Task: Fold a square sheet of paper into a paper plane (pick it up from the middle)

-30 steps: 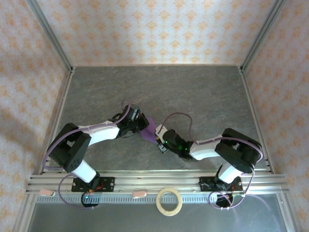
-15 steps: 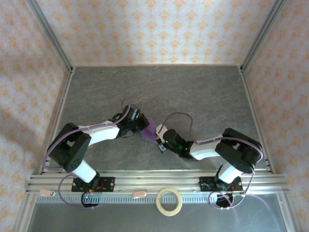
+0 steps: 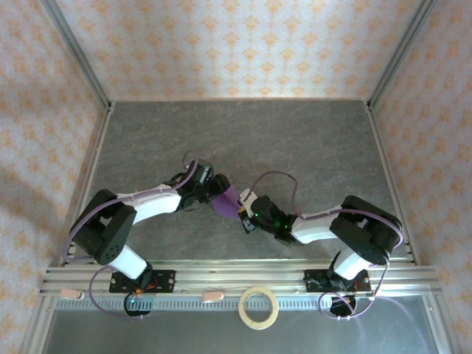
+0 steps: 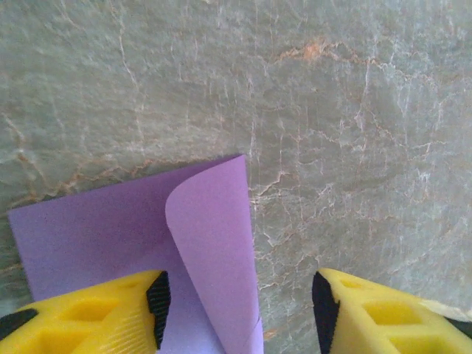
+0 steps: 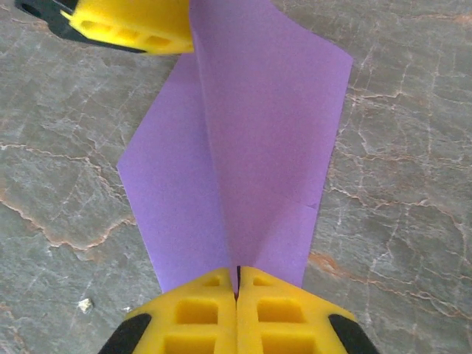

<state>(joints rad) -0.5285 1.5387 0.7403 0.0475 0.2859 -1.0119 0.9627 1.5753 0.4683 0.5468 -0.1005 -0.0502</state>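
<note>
Left gripper: newly spread, off the square sheet of paper, lower left. Right gripper: pressed together, pinching its edge. Risk: unsupported flap springs open, crease lost

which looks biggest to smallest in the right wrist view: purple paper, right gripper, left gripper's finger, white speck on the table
1. purple paper
2. right gripper, shut on it; nearest the lens and cut by the frame, so real size unsure
3. left gripper's finger, also cut by the frame
4. white speck
</note>
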